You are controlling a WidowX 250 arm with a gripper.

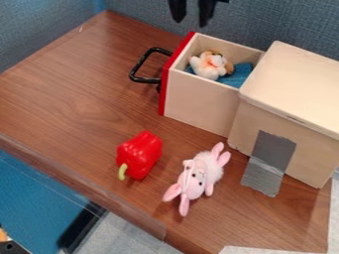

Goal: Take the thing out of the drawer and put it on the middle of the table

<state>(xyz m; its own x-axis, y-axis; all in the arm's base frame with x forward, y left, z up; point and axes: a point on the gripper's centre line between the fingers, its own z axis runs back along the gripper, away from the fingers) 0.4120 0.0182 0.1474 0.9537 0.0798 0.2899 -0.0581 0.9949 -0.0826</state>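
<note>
- The black two-finger gripper [192, 13] hangs at the top edge of the view, its jaws parted, with a visible gap between the fingers and nothing held.
- The task's thing, a small white and orange-brown plush toy [208, 65], sits inside the open pale wooden drawer with a red front [198, 103], towards its red end.
- From the jaws, the toy lies towards the camera and slightly right in view; I judge the next move calls for coming forward, then down between the drawer walls.
- The fingers stand side by side across the view. The toy looks bunched up, so its long axis cannot be told.
- A blue cloth [238, 76] lies beside the toy, perhaps partly under it; a deep pinch could catch both.
- Counts: one drawer; one black bar handle [138, 66]; one pale wooden box [291, 89]; one blue cloth; two plush toys, the drawer's one and a pink and white plush rabbit [198, 176]; one glossy red toy pepper [140, 153], these last two on the brown wooden tabletop [73, 94].
</note>
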